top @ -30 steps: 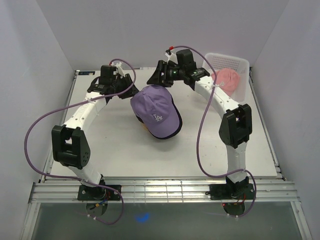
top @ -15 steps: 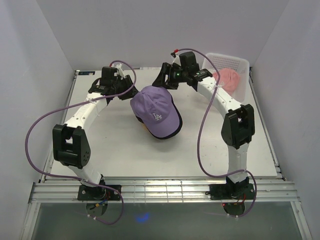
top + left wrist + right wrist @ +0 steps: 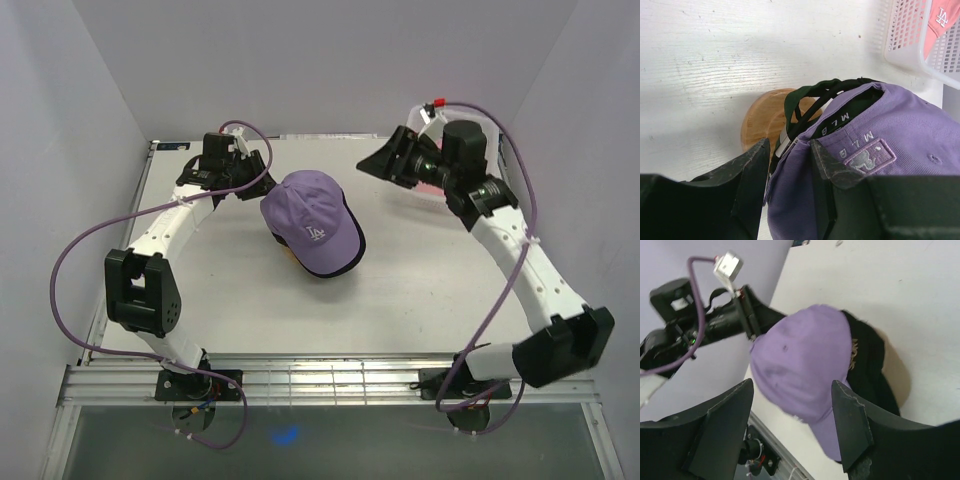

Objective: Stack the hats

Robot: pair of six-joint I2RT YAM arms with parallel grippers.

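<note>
The lavender cap (image 3: 308, 215) sits on top of the stack near the middle of the table (image 3: 220, 300), crown up, with its brim pointing toward the arm bases. The caps beneath it are mostly covered. The right wrist view shows a black cap (image 3: 871, 367) as a dark margin along one side. The left wrist view shows only the rear band and strap of a dark green cap (image 3: 796, 100). A tan patch at the black cap's edge is too small to identify. The wooden stand (image 3: 760, 122) shows only as a partial disc behind the straps.

The left gripper (image 3: 250, 166) is at the rear of the stack. Its fingers (image 3: 752, 172) stand on either side of the lavender cap's back edge, and cloth fills the gap between them (the embroidered "MLB" tab lies just beside one finger). Whether they press the cloth cannot be told.

The right gripper (image 3: 378, 162) hangs above the table between the stack and the white mesh basket (image 3: 905, 47), well apart from the caps. Its fingers (image 3: 722, 427) are spread wide with nothing between them.

From above, the right arm hides most of the basket. The left wrist view shows one corner of it, with the pink cap (image 3: 941, 19) inside, cut off by the frame edge.
</note>
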